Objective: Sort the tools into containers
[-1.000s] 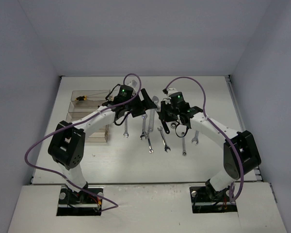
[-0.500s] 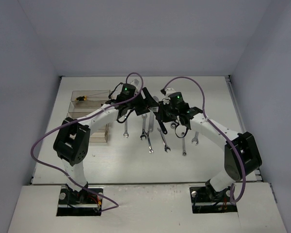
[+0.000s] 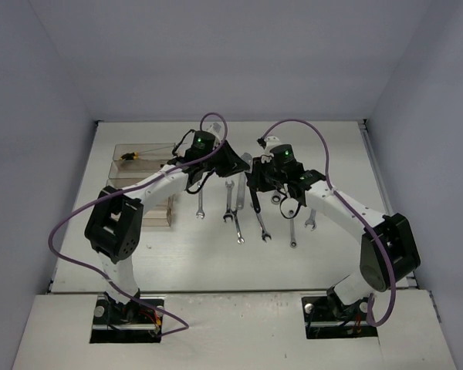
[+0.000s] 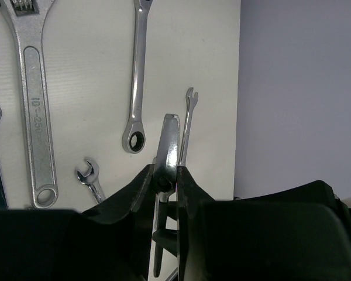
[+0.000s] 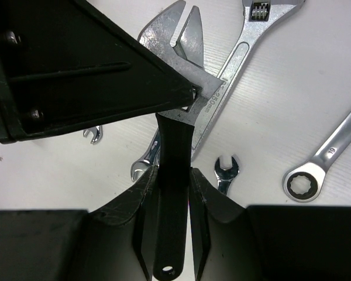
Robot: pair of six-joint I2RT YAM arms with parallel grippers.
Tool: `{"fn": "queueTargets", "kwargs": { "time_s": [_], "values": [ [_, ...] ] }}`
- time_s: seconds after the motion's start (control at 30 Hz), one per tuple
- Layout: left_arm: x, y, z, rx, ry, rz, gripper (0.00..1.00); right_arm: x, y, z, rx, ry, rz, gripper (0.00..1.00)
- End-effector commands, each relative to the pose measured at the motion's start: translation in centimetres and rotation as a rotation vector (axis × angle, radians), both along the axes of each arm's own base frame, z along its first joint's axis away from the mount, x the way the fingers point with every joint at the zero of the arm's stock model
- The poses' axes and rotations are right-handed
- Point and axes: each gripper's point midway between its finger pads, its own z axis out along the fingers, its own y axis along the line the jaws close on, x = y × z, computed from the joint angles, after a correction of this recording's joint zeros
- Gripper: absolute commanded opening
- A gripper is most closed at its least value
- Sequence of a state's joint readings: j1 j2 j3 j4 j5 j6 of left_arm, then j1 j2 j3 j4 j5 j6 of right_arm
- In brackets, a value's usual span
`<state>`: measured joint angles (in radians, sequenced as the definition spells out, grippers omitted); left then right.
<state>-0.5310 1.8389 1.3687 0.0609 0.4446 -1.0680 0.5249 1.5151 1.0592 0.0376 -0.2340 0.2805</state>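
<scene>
We see a pale bench [image 3: 177, 254] carrying everything. On it, the containers [image 3: 127, 171] are clear plastic bins joined in a row. They sit well off to the left of both hands, partly behind the left arm. A rod with a yellow-and-black handle [image 3: 131, 156] lies in the farthest bin.

The two hands meet over the middle of the bench on one tool. The right hand [image 5: 174, 172] is narrow, clamped on the grip of the black-handled wrench [image 5: 174, 222]. It is an adjustable wrench with a matte black handle that has a hole at its end, and its bright silver jaw head lies beyond the fingertips. The left hand [image 4: 165, 172] is pinched shut on that silver head, which shows edge-on between its fingers as a thin shiny strip. From the right wrist, its dark tip meets the wrench where head joins handle. The wrench hangs between the two hands, crossing in front of the tools below.

The loose tools lie flat on the bench.
- **Largest:** a long silver adjustable wrench [image 4: 32, 105] lies beneath the two hands.
- **Next:** a slim ratchet wrench [image 4: 137, 76] lies beyond the left fingertips.
- **Thinner:** an open-end wrench [image 4: 189, 126] lies just beside the held head.
- **Smallest:** a stubby open-end wrench [image 4: 90, 178] lies near the left finger.
</scene>
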Motion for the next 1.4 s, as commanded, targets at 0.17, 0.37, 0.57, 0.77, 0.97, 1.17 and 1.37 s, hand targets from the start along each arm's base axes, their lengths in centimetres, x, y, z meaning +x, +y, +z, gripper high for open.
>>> {"fn": "queueTargets", "kwargs": {
  "time_s": [0.17, 0.37, 0.57, 0.77, 0.97, 1.17, 1.37],
  "values": [
    [2.4, 4.9, 7.2, -0.095, -0.162, 0.146, 0.00, 0.6, 0.9, 7.3, 0.120, -0.190, 0.004, 0.60],
    [4.8, 16.9, 8.1, -0.098, -0.166, 0.451, 0.00, 0.1, -1.1, 9.1, 0.109, -0.246, -0.066, 0.71],
    [4.7, 27.2, 7.1, -0.116, -0.127, 0.735, 0.00, -0.6, -2.5, 9.5, 0.088, -0.268, -0.095, 0.73],
    [4.5, 33.6, 5.6, -0.121, -0.092, 0.890, 0.00, -1.1, -3.4, 9.0, 0.067, -0.267, -0.110, 0.74],
    [6.7, 36.3, 3.5, -0.077, -0.058, 0.938, 0.00, -1.2, -4.4, 8.6, 0.053, -0.264, -0.122, 0.74],
    [9.1, 36.9, 2.4, -0.086, -0.032, 0.955, 0.00, -1.2, -4.9, 8.4, 0.047, -0.258, -0.127, 0.74],
    [10.8, 38.1, -0.3, -0.147, 0.040, 1.035, 0.00, -1.2, -5.1, 8.0, 0.044, -0.246, -0.129, 0.74]
  ]
}}
